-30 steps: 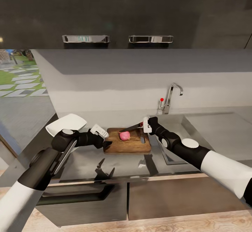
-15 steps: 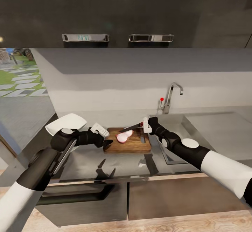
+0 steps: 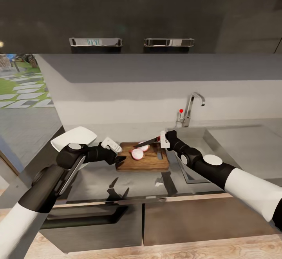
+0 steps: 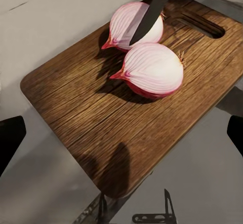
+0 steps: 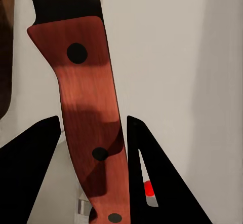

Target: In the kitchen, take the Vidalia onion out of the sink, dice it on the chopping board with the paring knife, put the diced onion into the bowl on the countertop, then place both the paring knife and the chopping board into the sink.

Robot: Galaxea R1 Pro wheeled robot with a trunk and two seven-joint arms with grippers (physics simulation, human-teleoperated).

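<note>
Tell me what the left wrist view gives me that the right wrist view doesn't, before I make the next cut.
Left wrist alone: the two onion halves lying cut-face-up and apart on the chopping board, the blade over the farther half, and the board's handle slot. Right wrist alone: the right claw shut on the orange-red handle with its dark rivets. Both share the paring knife, a piece of board and the grey countertop.

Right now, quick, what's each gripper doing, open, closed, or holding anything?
Left gripper: open, at the chopping board's left end, holding nothing.
Right gripper: shut on the paring knife, blade over the halved onion.
</note>
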